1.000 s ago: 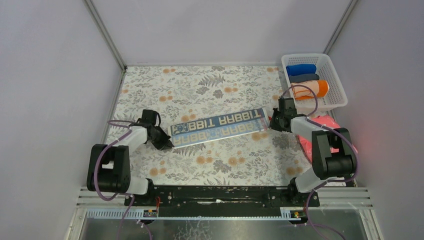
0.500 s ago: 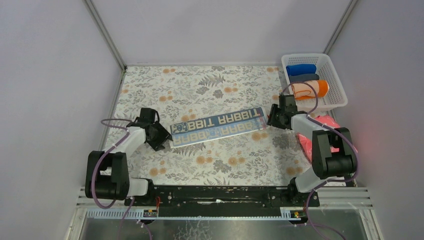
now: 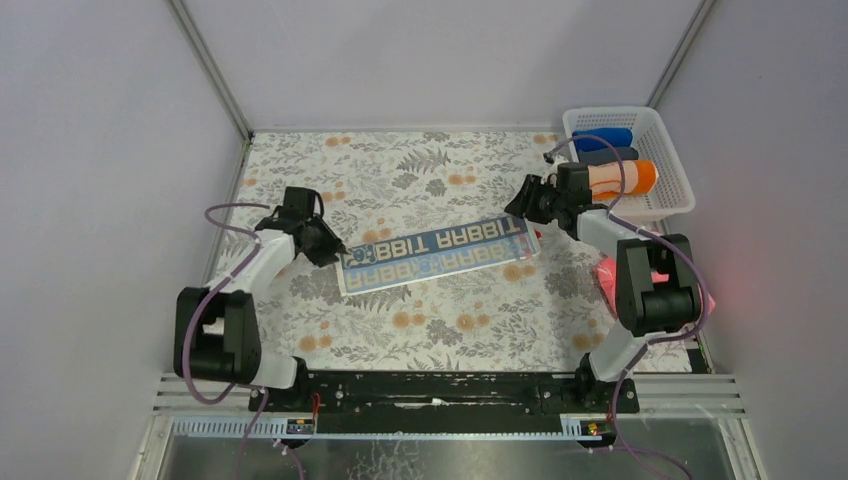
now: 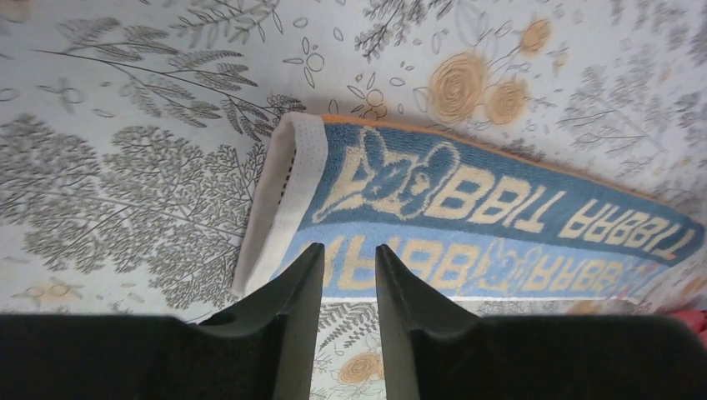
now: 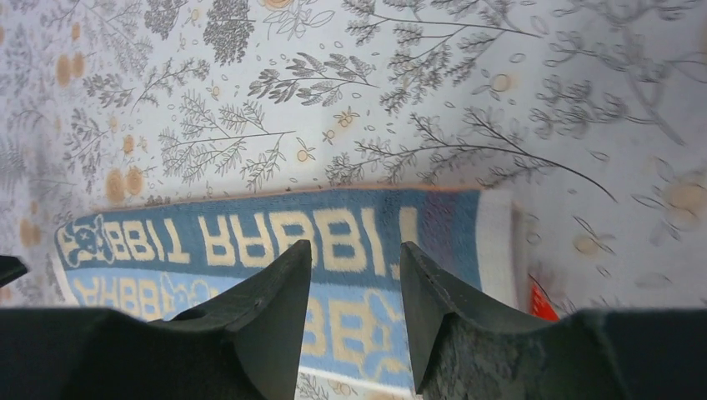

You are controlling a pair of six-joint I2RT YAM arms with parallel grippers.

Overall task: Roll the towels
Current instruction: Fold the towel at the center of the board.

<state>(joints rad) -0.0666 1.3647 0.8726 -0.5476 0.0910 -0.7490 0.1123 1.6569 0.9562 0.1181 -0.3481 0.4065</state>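
A long folded towel (image 3: 436,254), blue with cream "RABBIT" lettering and a thin orange edge, lies flat in the middle of the table. My left gripper (image 3: 335,250) hovers at its left end, jaws slightly apart and empty; the left wrist view shows it (image 4: 346,248) over the towel (image 4: 500,217) near the white hem. My right gripper (image 3: 522,205) is open and empty above the towel's far right corner; the right wrist view shows it (image 5: 354,246) over the lettering (image 5: 275,237). An orange and peach towel roll (image 3: 625,178) lies in the basket.
A white basket (image 3: 672,200) stands at the back right, holding also a blue roll (image 3: 603,139) and a dark grey roll (image 3: 610,155). A pink cloth (image 3: 645,262) lies at the right edge behind my right arm. The table has a floral cover (image 3: 420,170).
Both grippers have moved toward the far side of the towel: the left from its near left corner to its far left corner, the right up and to the left. The towel barely shifted.
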